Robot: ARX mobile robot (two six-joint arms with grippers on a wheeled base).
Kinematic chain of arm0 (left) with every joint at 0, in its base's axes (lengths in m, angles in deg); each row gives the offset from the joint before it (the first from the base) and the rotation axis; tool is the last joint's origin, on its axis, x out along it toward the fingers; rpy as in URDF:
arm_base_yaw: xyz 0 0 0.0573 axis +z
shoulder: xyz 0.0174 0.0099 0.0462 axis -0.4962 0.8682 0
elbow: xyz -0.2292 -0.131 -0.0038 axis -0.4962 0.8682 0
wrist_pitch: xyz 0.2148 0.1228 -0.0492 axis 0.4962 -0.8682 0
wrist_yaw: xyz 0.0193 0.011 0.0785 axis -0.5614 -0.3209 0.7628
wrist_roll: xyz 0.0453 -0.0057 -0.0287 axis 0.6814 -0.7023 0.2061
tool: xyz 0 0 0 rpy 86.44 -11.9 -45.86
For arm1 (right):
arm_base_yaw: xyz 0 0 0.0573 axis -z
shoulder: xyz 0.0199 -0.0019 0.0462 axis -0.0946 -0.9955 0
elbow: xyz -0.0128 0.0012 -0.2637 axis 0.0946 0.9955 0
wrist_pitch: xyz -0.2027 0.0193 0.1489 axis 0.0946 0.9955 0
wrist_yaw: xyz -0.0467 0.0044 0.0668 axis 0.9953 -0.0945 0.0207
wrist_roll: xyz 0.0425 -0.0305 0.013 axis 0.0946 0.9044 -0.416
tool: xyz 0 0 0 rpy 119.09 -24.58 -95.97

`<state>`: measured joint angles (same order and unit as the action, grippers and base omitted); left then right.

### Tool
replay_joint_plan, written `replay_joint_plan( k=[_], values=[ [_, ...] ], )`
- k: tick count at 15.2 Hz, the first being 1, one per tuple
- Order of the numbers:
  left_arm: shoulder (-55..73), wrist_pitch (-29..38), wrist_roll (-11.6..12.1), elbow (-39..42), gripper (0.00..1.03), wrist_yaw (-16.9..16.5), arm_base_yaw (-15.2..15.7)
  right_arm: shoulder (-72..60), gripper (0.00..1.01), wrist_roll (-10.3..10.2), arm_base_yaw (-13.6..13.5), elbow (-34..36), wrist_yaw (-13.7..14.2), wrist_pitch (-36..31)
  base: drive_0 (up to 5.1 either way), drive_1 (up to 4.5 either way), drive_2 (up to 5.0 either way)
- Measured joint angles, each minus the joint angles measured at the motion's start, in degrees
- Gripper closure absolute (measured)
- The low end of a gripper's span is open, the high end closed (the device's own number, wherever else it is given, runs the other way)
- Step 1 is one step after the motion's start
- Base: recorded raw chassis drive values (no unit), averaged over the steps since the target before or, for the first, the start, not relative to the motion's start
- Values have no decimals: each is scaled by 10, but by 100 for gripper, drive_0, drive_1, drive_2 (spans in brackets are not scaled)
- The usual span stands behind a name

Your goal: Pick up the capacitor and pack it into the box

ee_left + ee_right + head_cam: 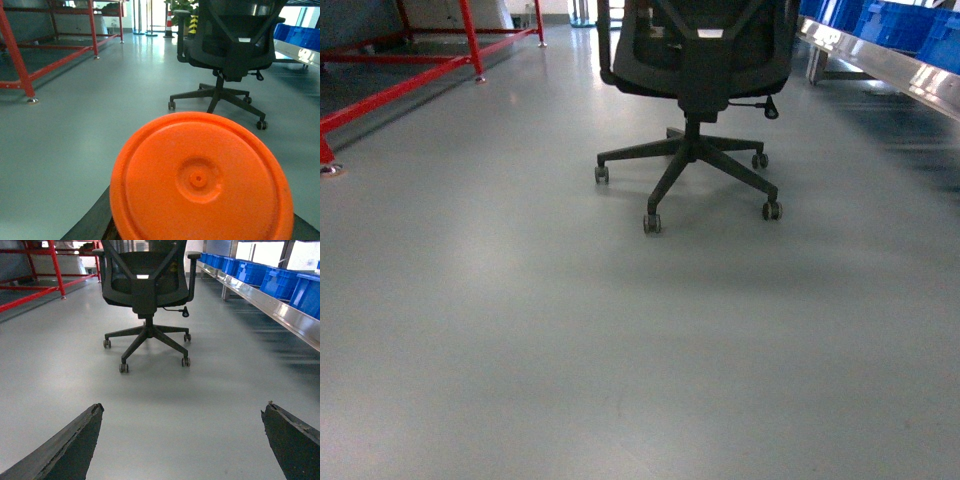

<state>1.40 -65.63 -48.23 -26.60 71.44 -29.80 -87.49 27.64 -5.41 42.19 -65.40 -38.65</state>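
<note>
Orange round capacitor (200,180) fills the lower half of the left wrist view, close to the lens; left gripper holds it. Right gripper (182,440) stands wide apart, two dark fingertips (75,445) at frame corners, nothing between them. Black office chair (695,90) on grey floor (520,330) ahead. Red steel frame (410,60) left, blue bins (280,282) on a metal rail right. No box is seen in any view.

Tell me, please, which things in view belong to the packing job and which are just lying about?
Job: right gripper, open and empty; orange capacitor, held in the left gripper; no box in view.
Lying about: office chair, red frame, blue bins.
</note>
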Motion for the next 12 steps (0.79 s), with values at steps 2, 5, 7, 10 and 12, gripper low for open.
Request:
replay_joint_plan(
  k=[2, 5, 7, 10, 12],
  values=[
    [0, -1, 0, 0, 59, 0, 0, 0, 3, 0, 0, 0, 0, 1, -492, 254, 254],
    [0, 0, 0, 0, 59, 0, 0, 0, 3, 0, 0, 0, 0, 0, -495, 250, 250],
    [0, -1, 0, 0, 59, 1, 0, 0, 3, 0, 0, 0, 0, 0, -497, 249, 249],
    [0, 0, 0, 0, 59, 0, 0, 0, 3, 0, 0, 0, 0, 1, -497, 248, 248],
    [0, 0, 0, 0, 59, 0, 0, 0, 3, 0, 0, 0, 0, 1, -498, 247, 247]
  ],
)
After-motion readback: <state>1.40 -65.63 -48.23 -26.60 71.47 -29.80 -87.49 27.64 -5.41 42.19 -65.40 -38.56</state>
